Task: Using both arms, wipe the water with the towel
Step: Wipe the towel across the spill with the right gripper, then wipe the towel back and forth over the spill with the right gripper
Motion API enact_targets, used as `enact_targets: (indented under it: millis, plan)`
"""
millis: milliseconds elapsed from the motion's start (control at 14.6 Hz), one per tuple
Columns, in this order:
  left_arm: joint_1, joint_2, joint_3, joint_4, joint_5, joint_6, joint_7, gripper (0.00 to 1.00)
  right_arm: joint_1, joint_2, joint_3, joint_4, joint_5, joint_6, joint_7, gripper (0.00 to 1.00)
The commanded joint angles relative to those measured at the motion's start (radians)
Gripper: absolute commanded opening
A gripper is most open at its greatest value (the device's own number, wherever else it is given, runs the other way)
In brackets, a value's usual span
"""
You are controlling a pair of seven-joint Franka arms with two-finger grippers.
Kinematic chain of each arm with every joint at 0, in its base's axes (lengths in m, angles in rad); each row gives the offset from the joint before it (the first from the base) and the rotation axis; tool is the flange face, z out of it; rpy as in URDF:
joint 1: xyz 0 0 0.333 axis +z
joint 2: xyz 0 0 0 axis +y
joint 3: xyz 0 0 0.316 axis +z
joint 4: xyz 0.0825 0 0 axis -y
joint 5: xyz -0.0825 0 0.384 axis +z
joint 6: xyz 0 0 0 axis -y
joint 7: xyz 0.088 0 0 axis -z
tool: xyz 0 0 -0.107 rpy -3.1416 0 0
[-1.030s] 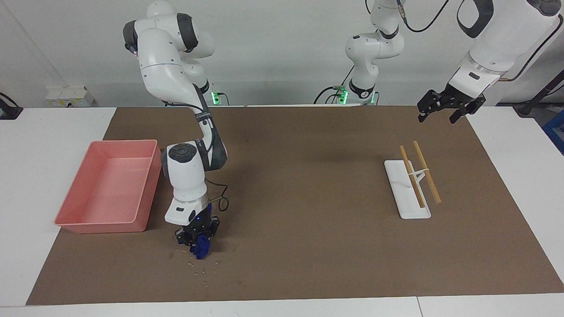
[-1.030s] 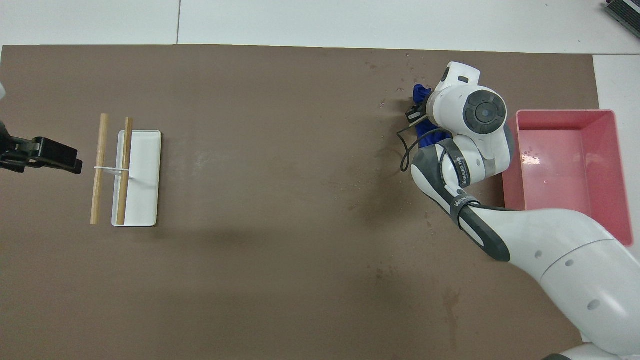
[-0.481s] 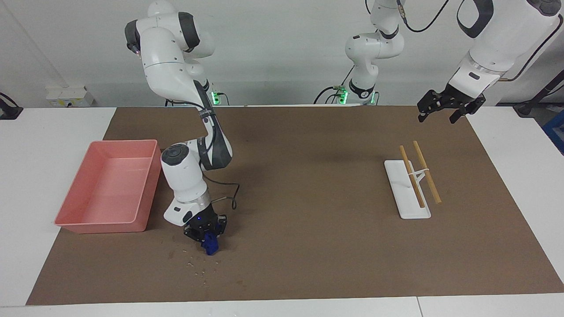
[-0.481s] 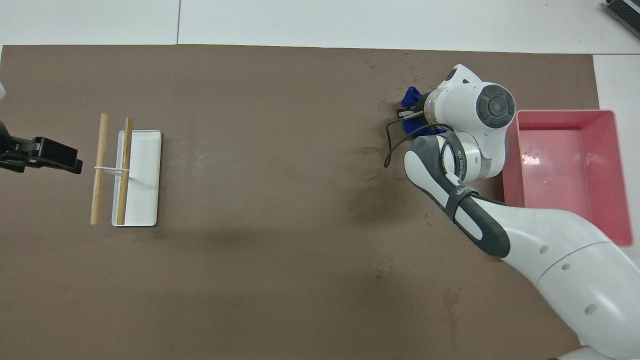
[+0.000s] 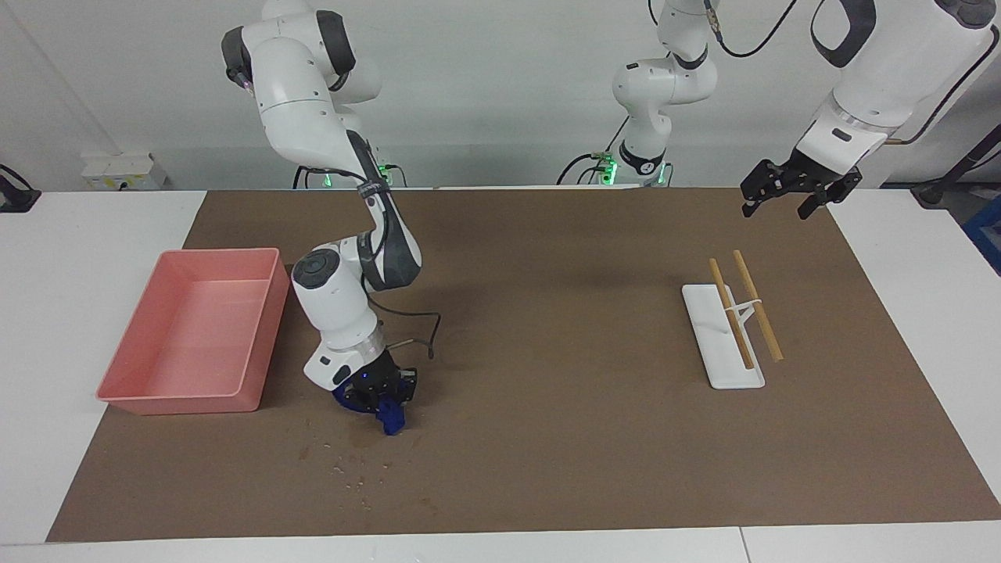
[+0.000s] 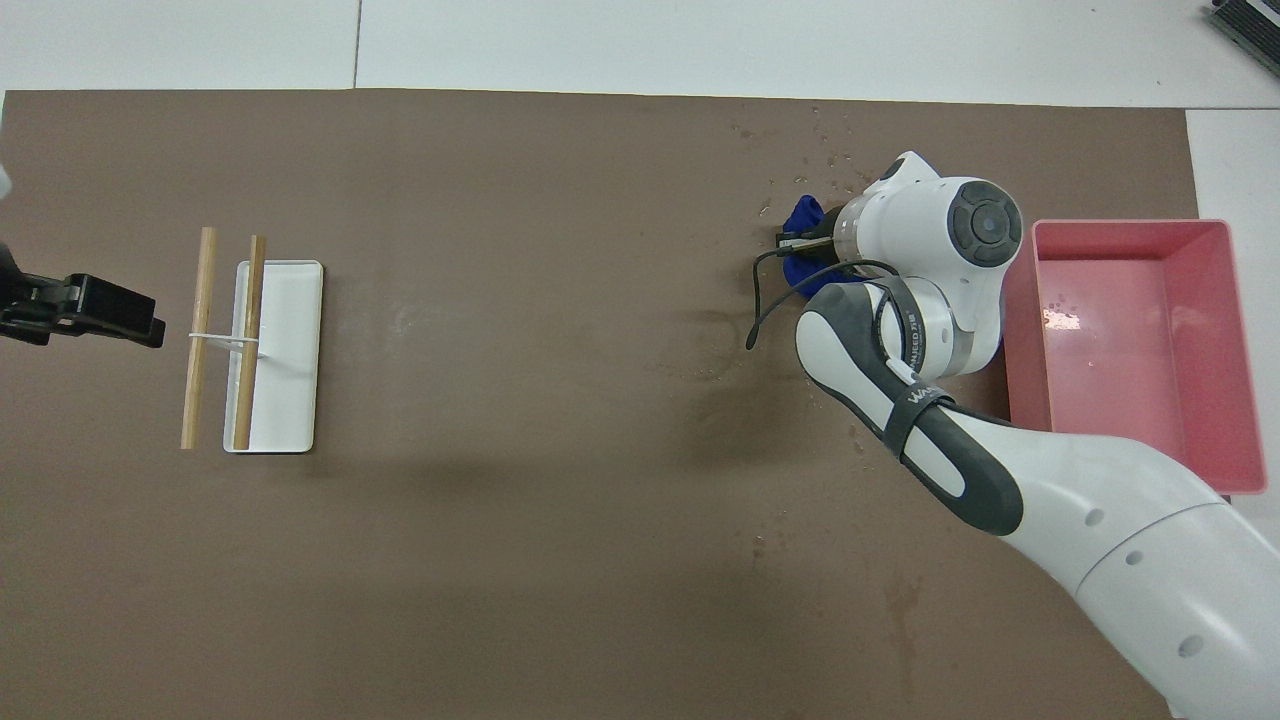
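- While the right gripper (image 5: pixel 385 407) presses the deep royal-blue bunched cloth towel (image 5: pixel 389 420) onto the brown table mat (image 5: pixel 547 438), the step in hand is judged to be the wiping stroke.
- Gripper state: the right gripper is clamped on the towel, whose blue lump shows at the fingertips and under the wrist.
- Towel position: it lies on the mat beside the pink rectangular plastic tray (image 5: pixel 258 344), toward the middle of the table, near the tray corner farthest from the robots.
- Water position: the small scattered glistening droplets of water (image 5: pixel 348 467) lie on the mat just beside the towel, farther from the robots than it and the tray, and apart from the cloth.
- Next move, as a judgement: the stroke should pass over the droplets with the towel kept flat against the mat.
- Left gripper (image 5: pixel 790 191): it waits with jaws spread, holding nothing, in the air well apart from the tray.
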Motion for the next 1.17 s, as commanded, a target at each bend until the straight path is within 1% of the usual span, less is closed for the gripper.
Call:
enact_targets:
  millis: [0, 206, 412, 481, 549, 824, 1030, 1098]
  plan:
    - [-0.005, -0.023, 0.003, -0.030, 0.012, 0.022, -0.011, 1.00, 0.010, 0.003, 0.045, -0.182, 0.089, -0.049, 0.032, 0.00]
    - [-0.005, -0.023, 0.003, -0.030, 0.012, 0.022, -0.011, 1.00, 0.010, -0.015, 0.049, -0.225, 0.129, -0.064, 0.032, 0.00]
    - [-0.005, -0.025, 0.003, -0.029, 0.012, 0.022, -0.011, 1.00, 0.010, -0.033, 0.048, -0.213, 0.135, -0.159, 0.034, 0.00]
    - [-0.005, -0.023, 0.003, -0.030, 0.012, 0.022, -0.011, 1.00, 0.009, -0.041, 0.048, -0.191, 0.135, -0.217, 0.034, 0.00]
    - [-0.005, -0.025, 0.003, -0.029, 0.012, 0.022, -0.011, 1.00, 0.004, -0.041, 0.046, -0.148, 0.135, -0.288, 0.037, 0.00]
    - [-0.005, -0.023, 0.003, -0.030, 0.012, 0.022, -0.011, 1.00, 0.000, -0.040, 0.040, 0.027, 0.115, -0.504, 0.078, 0.00]
    - [-0.005, -0.025, 0.003, -0.030, 0.012, 0.022, -0.011, 1.00, 0.000, -0.043, 0.039, 0.104, 0.087, -0.604, 0.086, 0.00]
    - [-0.005, -0.023, 0.003, -0.030, 0.012, 0.022, -0.011, 1.00, -0.003, -0.046, 0.039, 0.106, 0.083, -0.615, 0.088, 0.00]
